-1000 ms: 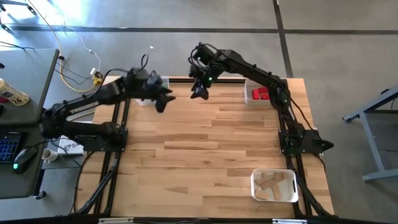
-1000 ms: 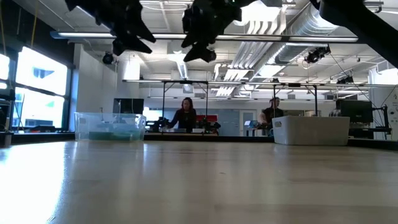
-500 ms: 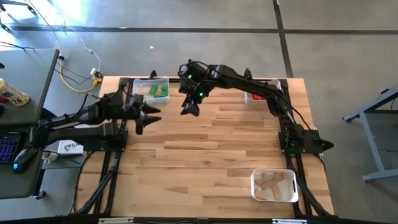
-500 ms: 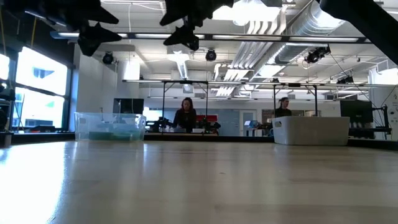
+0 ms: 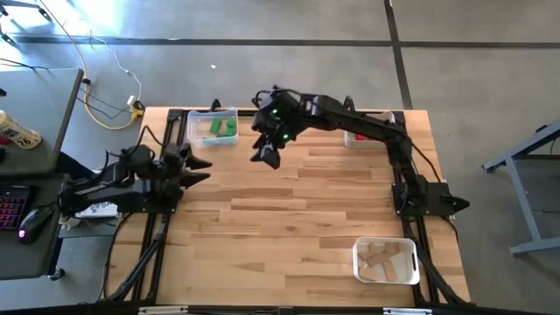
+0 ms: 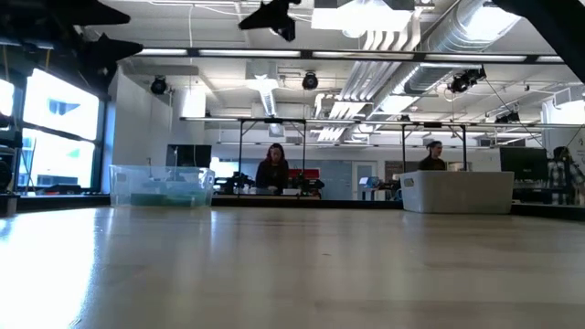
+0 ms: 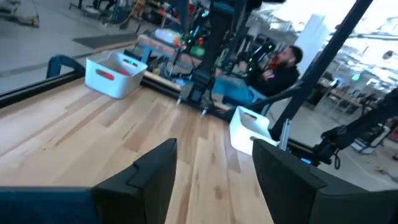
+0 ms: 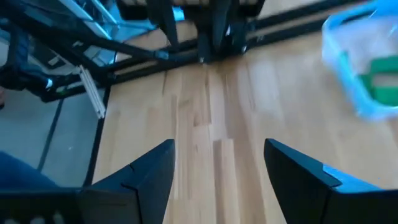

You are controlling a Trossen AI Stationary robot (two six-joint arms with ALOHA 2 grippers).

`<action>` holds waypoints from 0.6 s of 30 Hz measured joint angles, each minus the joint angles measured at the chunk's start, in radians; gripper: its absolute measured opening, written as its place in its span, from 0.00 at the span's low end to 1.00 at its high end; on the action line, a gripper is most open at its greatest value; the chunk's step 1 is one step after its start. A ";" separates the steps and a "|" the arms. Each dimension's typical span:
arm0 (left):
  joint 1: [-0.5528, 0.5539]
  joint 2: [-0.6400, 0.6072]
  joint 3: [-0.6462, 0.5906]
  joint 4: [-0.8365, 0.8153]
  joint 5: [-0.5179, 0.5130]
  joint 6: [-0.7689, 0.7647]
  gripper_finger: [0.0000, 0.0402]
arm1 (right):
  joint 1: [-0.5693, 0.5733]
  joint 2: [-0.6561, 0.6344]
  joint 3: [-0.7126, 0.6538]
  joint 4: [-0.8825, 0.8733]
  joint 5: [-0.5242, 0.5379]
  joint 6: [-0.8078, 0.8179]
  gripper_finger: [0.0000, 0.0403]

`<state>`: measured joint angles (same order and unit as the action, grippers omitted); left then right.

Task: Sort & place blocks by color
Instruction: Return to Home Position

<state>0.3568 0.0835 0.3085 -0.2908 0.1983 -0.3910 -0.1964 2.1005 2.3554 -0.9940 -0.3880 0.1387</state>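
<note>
High view: three bins, two grippers.

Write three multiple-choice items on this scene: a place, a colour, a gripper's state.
1. High view: the bin of plain wood blocks stands A top left; B bottom right; C centre.
2. The blocks in the clear bin are A red; B green; C plain.
3. The right gripper is A shut on a block; B shut, empty; C open.
Key: B, at the table's bottom-right corner; B, green pieces lie inside; C, its fingers stand apart, nothing between.
</note>
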 joint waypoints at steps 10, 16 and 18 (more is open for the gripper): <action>-0.006 -0.069 -0.132 0.057 0.000 -0.004 0.50 | 0.000 -0.167 0.001 -0.014 0.066 -0.074 0.58; -0.005 -0.079 -0.222 0.124 0.000 -0.014 0.50 | 0.001 -0.270 0.000 -0.151 0.257 -0.101 0.58; -0.005 -0.077 -0.238 0.135 -0.003 -0.014 0.50 | 0.001 -0.306 0.000 -0.199 0.335 -0.095 0.58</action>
<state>0.3515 0.0069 0.0701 -0.1557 0.1948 -0.4051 -0.1951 1.7941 2.3554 -1.1926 -0.0529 0.0437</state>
